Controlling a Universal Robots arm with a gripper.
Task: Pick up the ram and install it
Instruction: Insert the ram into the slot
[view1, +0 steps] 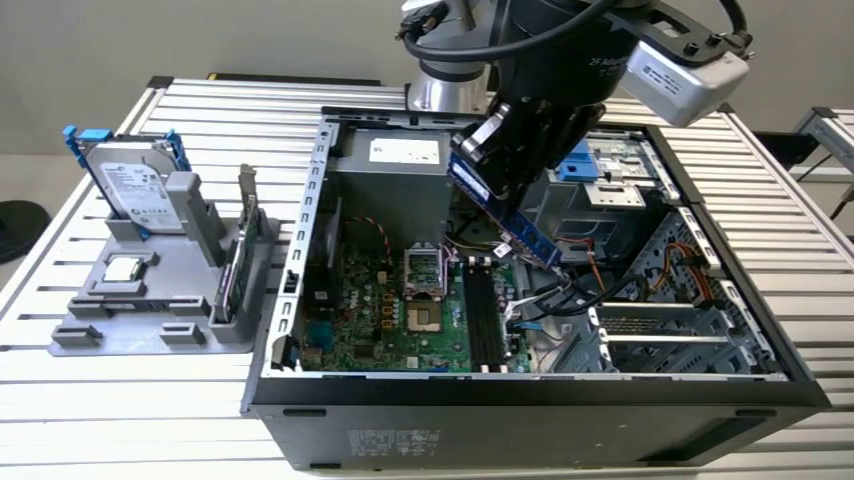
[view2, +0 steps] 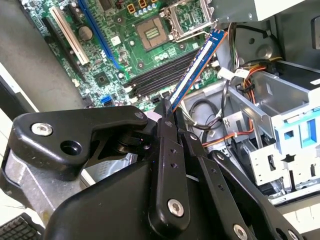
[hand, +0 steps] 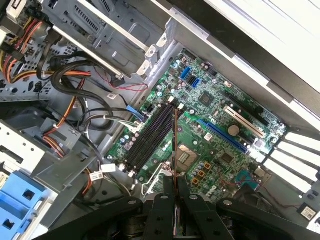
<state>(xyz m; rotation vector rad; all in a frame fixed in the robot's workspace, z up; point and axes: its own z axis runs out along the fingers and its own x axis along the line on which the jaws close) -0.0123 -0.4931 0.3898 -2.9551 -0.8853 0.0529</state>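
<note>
Holding the ram (view2: 197, 65) edge-on, closed fingers (view2: 167, 145) suspend it tilted above the black slots (hand: 150, 132) of the motherboard (hand: 220, 115).

The arm (view1: 534, 60) runs out of the exterior view's top edge. In the second wrist view, black links of the pincer (view2: 167, 120) cover the held end of the ram (view2: 197, 65). In the first wrist view the ram (hand: 175, 145) shows edge-on as a thin line, its chips unseen. In the exterior view the near edge of the motherboard (view1: 387, 310) sinks behind the case wall (view1: 534, 405), the worktop (view1: 134, 420) is cropped at the bottom, and the card (view1: 238, 270) in the grey holder (view1: 134, 335) stands edge-on, its face hidden.
</note>
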